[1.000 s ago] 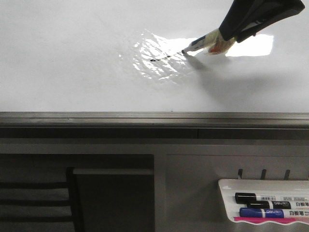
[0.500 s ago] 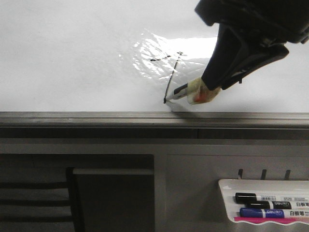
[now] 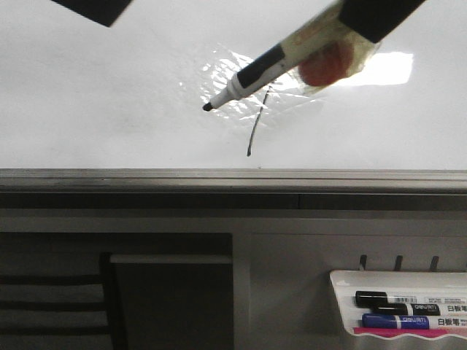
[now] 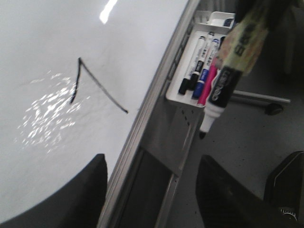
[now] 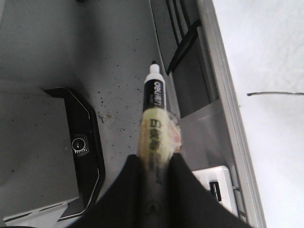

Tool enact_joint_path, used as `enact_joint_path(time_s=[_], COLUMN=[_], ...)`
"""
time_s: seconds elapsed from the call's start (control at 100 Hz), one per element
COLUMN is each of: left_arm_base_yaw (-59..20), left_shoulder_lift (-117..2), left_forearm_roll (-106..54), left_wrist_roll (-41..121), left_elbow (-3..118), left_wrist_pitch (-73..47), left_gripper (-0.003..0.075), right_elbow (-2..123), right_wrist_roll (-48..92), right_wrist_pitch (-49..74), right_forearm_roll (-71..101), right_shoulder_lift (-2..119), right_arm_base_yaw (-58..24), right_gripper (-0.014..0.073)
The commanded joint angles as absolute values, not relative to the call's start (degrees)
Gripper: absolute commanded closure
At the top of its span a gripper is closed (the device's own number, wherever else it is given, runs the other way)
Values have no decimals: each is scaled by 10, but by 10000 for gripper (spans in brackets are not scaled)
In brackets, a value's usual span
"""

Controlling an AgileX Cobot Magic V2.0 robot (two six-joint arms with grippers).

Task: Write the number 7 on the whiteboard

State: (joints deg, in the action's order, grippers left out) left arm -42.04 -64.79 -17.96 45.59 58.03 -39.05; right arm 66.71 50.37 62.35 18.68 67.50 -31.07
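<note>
The whiteboard (image 3: 102, 109) fills the upper front view, and the number 7 (image 4: 95, 83) is a thin black mark near its wrinkled glare. In the front view only its slanting downstroke (image 3: 255, 135) shows, since the marker covers the top stroke. My right gripper (image 3: 368, 18) is shut on a taped black marker (image 3: 266, 67). Its tip (image 3: 207, 107) hangs clear of the board, left of the stroke. In the right wrist view the marker (image 5: 154, 114) sticks out between the fingers (image 5: 185, 190). My left gripper (image 4: 152, 190) is open and empty over the board's rail.
A grey metal rail (image 3: 219, 179) runs along the board's near edge. A small white tray (image 3: 343, 281) at lower right holds black and blue markers (image 3: 398, 299). A dark corner of the left arm (image 3: 91, 9) shows at top left.
The right gripper drew the downstroke toward the rail, then lifted the marker off the board and swung its tip up and left. The left arm's corner has come into view at top left.
</note>
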Motion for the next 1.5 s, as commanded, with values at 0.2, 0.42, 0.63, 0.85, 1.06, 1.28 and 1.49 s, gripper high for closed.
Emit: enact_joint_path(time_s=[0.2, 0.42, 0.63, 0.85, 1.06, 1.28, 1.49], left_arm_base_yaw=[-493, -520, -521, -521, -521, -521, -521], left_shoulder_lift=[-702, -732, -755, -755, -755, -755, -755], left_forearm_roll=[-195, -195, -197, -197, -197, -197, -197], left_wrist_roll=[463, 463, 463, 463, 463, 463, 463], left_elbow=[628, 628, 628, 628, 628, 628, 628], left_wrist_pitch=[-329, -299, -295, -292, -291, -291, -296], left_gripper=[332, 332, 332, 395, 547, 617, 621], right_elbow=[686, 686, 686, 686, 686, 686, 686], right_wrist_roll=[531, 531, 531, 531, 531, 531, 531], right_wrist_pitch=[604, 591, 587, 578, 575, 573, 571], right_forearm_roll=[194, 194, 194, 194, 194, 209, 214], right_shoulder_lift=[661, 661, 661, 661, 661, 661, 661], right_arm_base_yaw=[-312, -312, -312, -312, -312, -312, -312], right_gripper=[637, 637, 637, 637, 637, 637, 637])
